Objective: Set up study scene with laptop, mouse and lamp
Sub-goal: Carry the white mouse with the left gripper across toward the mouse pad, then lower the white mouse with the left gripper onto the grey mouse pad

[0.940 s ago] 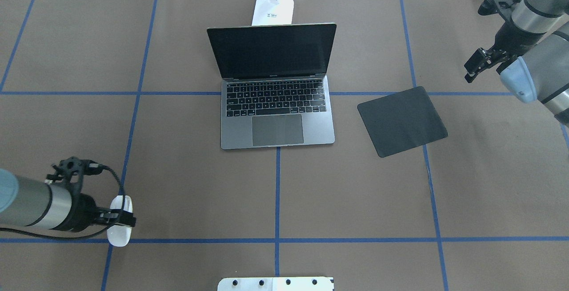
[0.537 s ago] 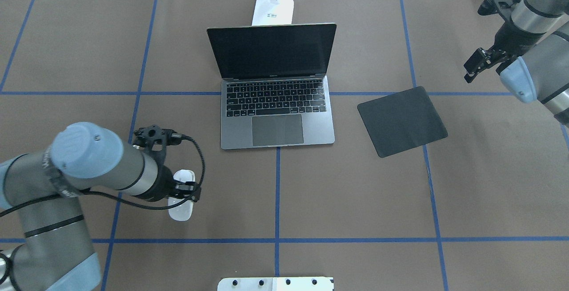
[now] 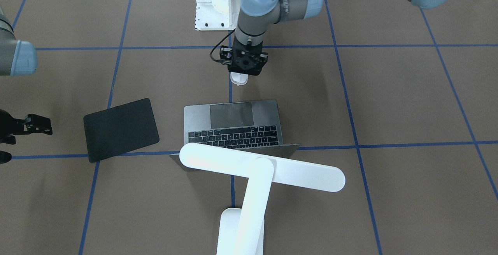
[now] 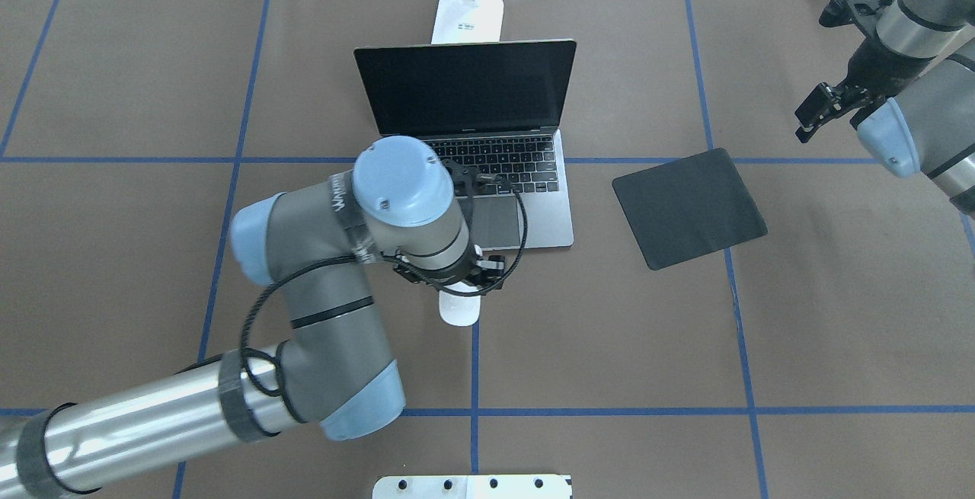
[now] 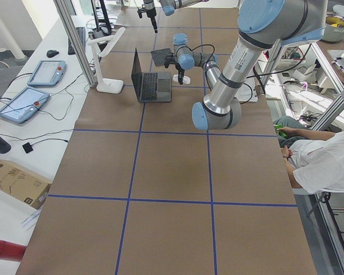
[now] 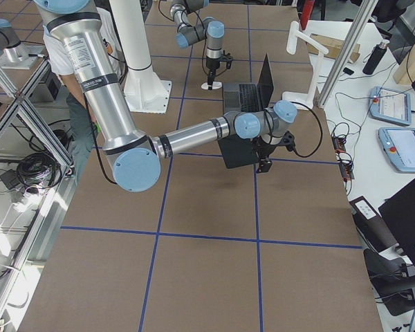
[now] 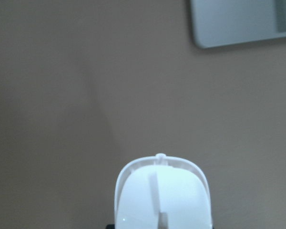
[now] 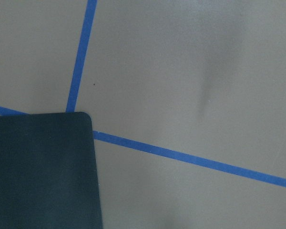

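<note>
My left gripper (image 4: 459, 288) is shut on the white mouse (image 4: 459, 311) and holds it just in front of the laptop's front edge, left of the trackpad's right end. The mouse also shows in the front view (image 3: 239, 79) and in the left wrist view (image 7: 163, 195). I cannot tell whether it touches the table. The grey laptop (image 4: 550, 217) stands open at the table's middle, with its corner in the left wrist view (image 7: 238, 21). The white lamp (image 3: 260, 168) stands behind it, its bar head over the screen. My right gripper (image 4: 812, 116) hangs open and empty at the far right.
A flat black mat (image 4: 689, 207) lies right of the laptop, between it and the right gripper; its corner shows in the right wrist view (image 8: 38, 171). The white bolted pedestal (image 4: 472, 486) is at the near edge. Blue tape lines cross the brown table.
My left arm has swept right with the mouse, from the table's front left to just before the laptop's front edge. The right arm has not moved.
</note>
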Action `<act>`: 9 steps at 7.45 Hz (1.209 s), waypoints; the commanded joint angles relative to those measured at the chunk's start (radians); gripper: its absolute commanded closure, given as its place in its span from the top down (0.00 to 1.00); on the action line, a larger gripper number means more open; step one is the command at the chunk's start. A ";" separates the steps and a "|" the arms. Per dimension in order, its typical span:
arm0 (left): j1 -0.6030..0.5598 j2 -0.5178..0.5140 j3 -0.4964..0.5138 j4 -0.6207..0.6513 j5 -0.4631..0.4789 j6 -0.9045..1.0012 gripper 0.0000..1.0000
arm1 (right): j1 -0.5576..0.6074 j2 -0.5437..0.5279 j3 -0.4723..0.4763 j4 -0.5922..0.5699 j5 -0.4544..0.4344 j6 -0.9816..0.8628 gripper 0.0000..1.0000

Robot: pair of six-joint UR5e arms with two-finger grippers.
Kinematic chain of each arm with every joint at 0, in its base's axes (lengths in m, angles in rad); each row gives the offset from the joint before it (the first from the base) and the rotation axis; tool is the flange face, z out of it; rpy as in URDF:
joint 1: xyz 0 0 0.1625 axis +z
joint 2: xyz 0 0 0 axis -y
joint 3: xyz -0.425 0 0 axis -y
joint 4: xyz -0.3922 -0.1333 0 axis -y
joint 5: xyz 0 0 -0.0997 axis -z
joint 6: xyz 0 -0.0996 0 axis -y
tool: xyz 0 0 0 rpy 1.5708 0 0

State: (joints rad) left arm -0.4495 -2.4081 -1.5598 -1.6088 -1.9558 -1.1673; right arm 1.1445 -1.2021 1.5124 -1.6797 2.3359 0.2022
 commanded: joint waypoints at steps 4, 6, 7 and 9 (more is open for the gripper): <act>0.003 -0.562 0.793 -0.182 0.141 -0.038 0.20 | 0.070 -0.048 0.002 0.000 -0.001 -0.007 0.99; 0.009 -0.641 0.946 -0.278 0.169 -0.049 0.20 | 0.070 -0.048 0.002 0.000 -0.001 -0.003 0.99; 0.017 -0.678 1.018 -0.328 0.179 -0.070 0.20 | 0.069 -0.048 0.002 0.000 -0.001 -0.003 0.99; 0.047 -0.701 1.059 -0.385 0.242 -0.125 0.30 | 0.070 -0.045 0.003 0.000 -0.001 -0.001 0.99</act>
State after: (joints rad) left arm -0.4179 -3.0892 -0.5370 -1.9524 -1.7467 -1.2559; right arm 1.2139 -1.2488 1.5145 -1.6797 2.3347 0.1997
